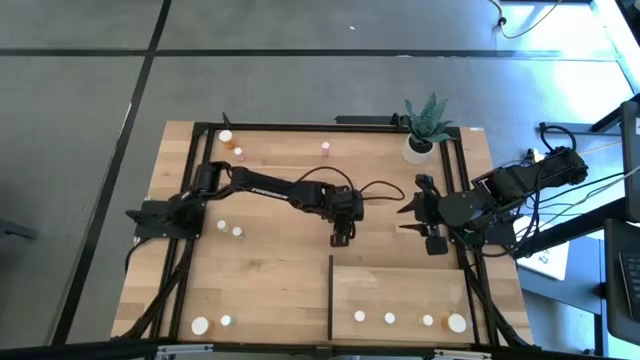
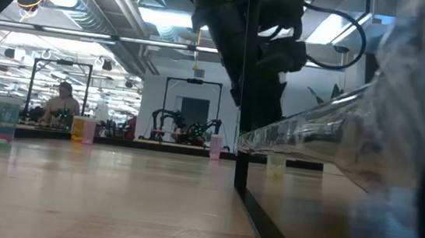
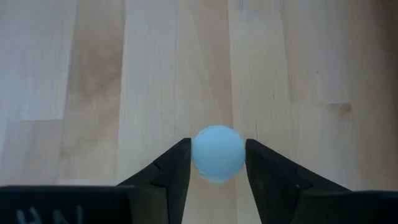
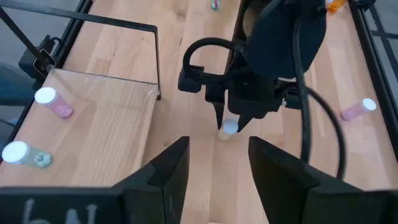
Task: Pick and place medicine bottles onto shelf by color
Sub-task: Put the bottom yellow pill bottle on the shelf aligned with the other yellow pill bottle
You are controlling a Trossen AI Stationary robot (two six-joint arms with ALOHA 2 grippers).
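The left end effector (image 3: 217, 163) straddles a white-capped bottle (image 3: 217, 153) on the bench (image 1: 270, 260) just beyond the shelf (image 1: 400, 290), fingers apparently touching its cap; probably the pick; next, a lift onto the shelf; the right end effector (image 1: 432, 235) waits nearby, part open and empty.

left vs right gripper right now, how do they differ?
The left gripper has a small white-capped bottle between its dark fingers over the bare plank tabletop; the right gripper holds nothing, its fingers apart.
The left gripper sits mid-table, near the light-wood shelf and its dark upright edge; the right gripper waits at the table's right side, beyond the shelf's far corner.
Both point down at the wood.
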